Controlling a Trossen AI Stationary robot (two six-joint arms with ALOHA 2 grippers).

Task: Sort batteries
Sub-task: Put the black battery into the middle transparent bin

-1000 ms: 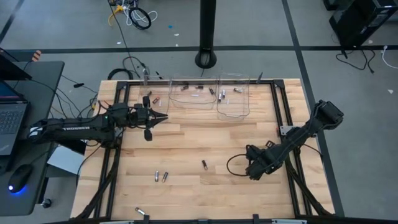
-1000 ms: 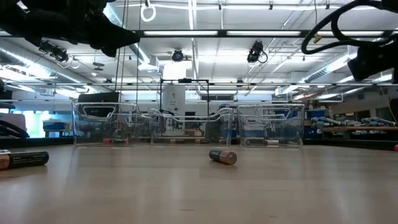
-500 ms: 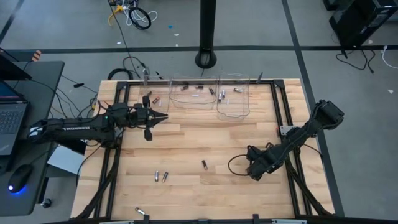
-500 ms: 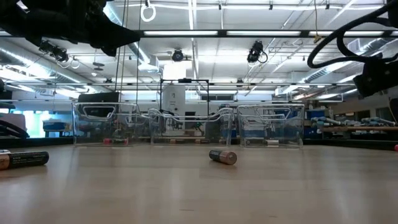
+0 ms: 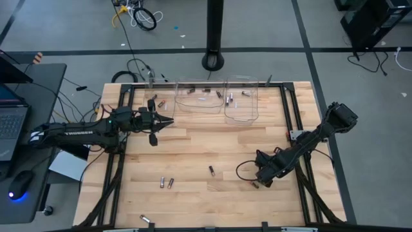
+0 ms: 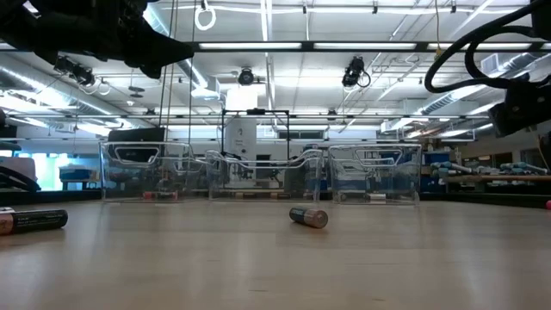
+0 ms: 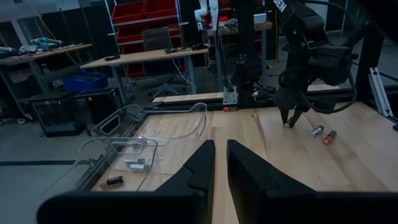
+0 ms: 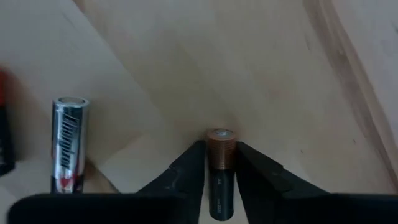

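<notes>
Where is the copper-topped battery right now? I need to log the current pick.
The copper-topped battery sits between the right gripper's fingers on the table's right side, beside a silver battery; the high view hides it under that gripper.
</notes>
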